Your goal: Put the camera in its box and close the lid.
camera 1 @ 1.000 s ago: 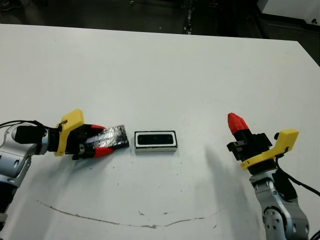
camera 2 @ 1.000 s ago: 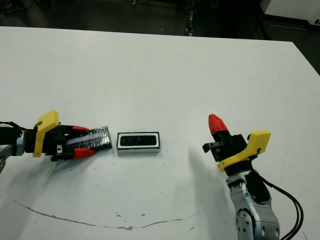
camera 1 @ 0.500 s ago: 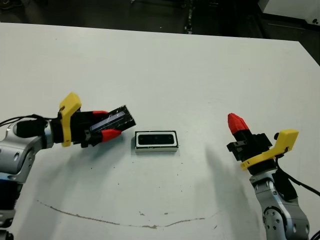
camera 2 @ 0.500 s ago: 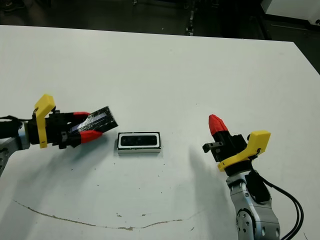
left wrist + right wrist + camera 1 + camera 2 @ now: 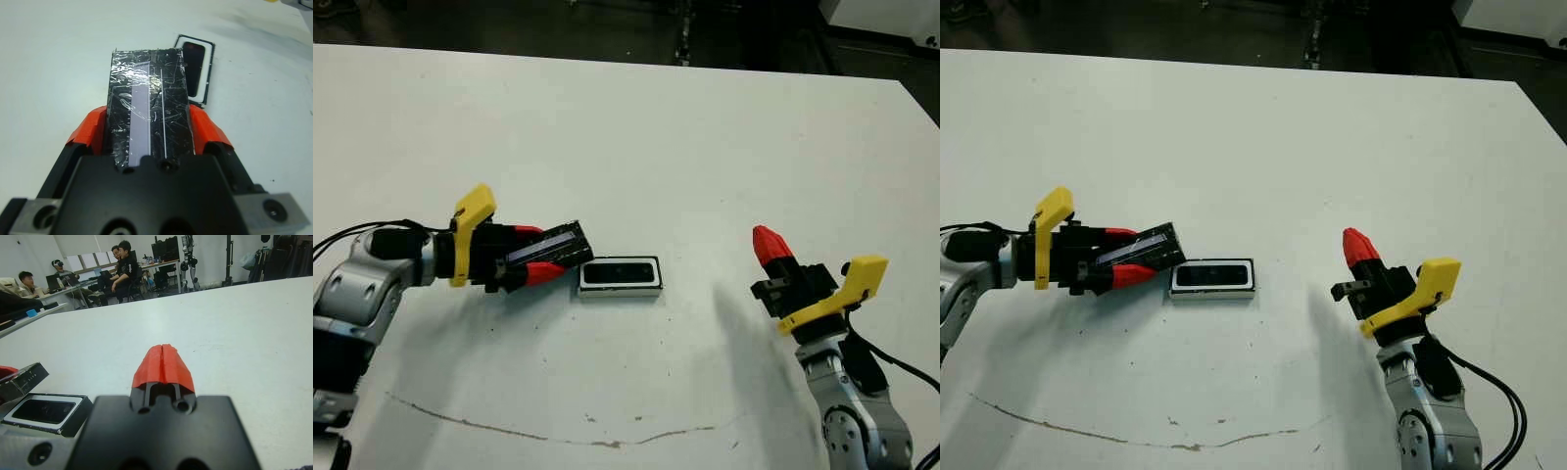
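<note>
The camera (image 5: 619, 273) already lies in the box (image 5: 620, 290) mid-table, and the left gripper (image 5: 544, 259) pinching the lid (image 5: 147, 105) could nudge the box aside or land it crooked, while the right gripper (image 5: 767, 243), fingers pressed together, idles well apart.

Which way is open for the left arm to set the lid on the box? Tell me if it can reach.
Probably yes. The left claw holds the lid just beside the box, with its far end already over the box's near edge.

The lid (image 5: 546, 254) sits just left of the box (image 5: 620, 277), perhaps overlapping.
</note>
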